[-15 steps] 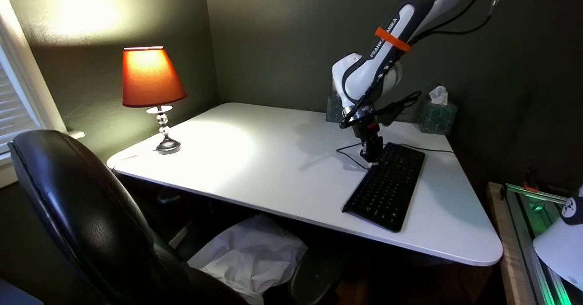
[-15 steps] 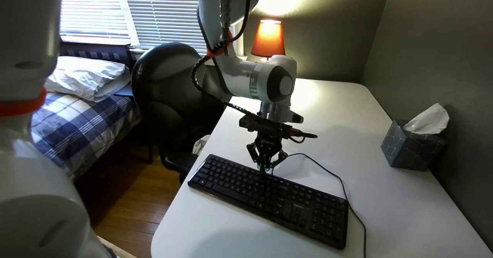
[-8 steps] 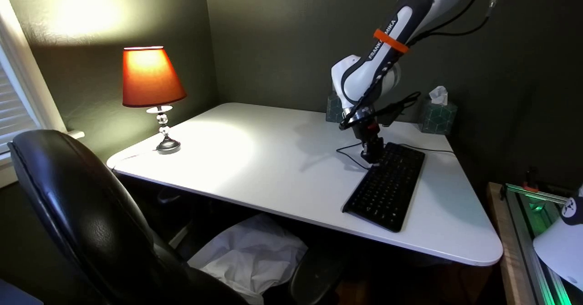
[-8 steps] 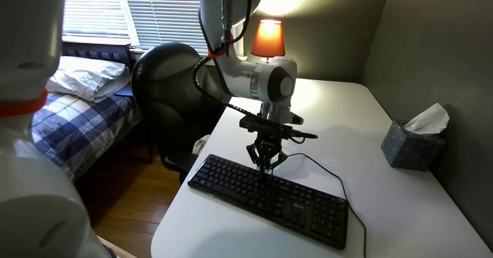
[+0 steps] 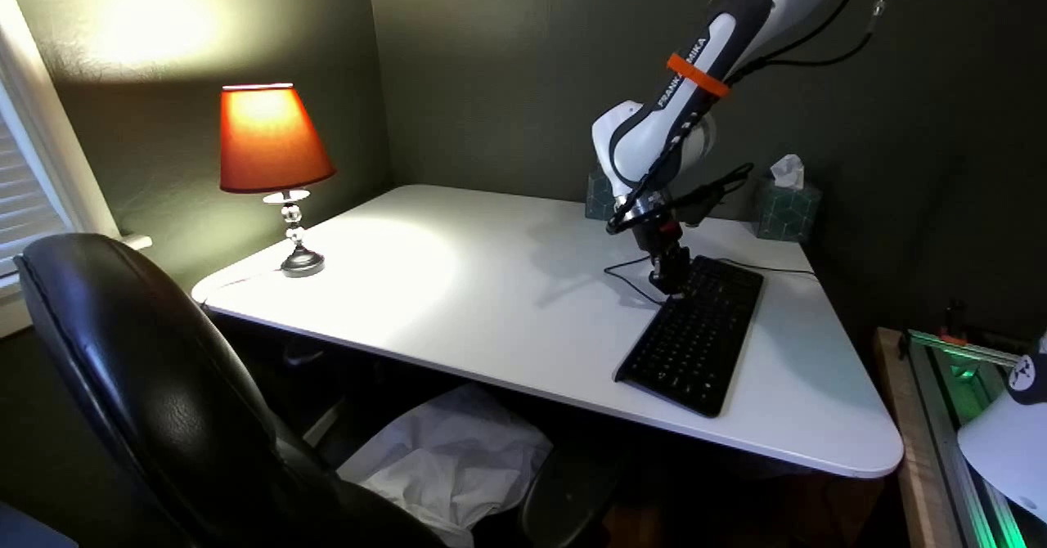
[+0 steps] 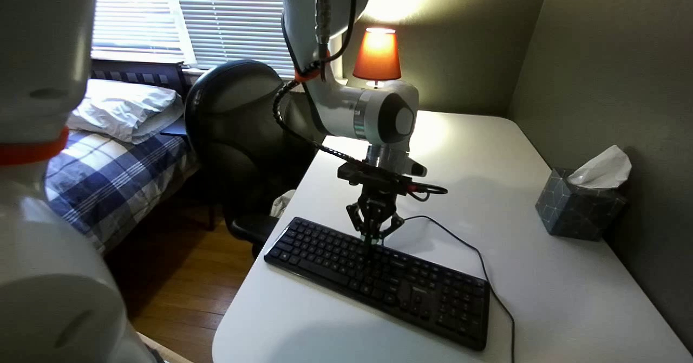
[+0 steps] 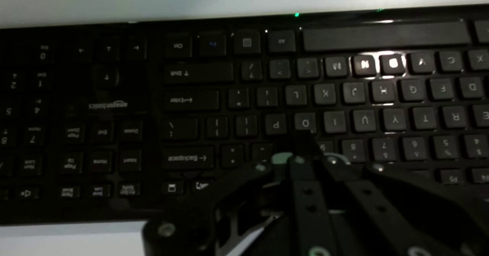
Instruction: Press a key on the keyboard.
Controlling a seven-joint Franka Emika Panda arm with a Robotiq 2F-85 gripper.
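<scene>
The black keyboard lies flat on the white table, in both exterior views. Its thin cable runs from the back edge. My gripper points down over the back-middle part of the keyboard. It is shut, with nothing seen between its fingers. In the wrist view the keyboard appears upside down. The dark fingertips there are together at the near edge of the O key, covering the number key beside the 9. I cannot tell whether the tips touch a key.
The white table holds a lit red lamp at its far end. Tissue boxes stand by the wall; one shows beyond the cable. A black chair stands at the table's side.
My gripper has shifted very slightly down and over the keyboard, and the forearm has moved a little with it. The keyboard has not moved. The gripper has stayed shut.
</scene>
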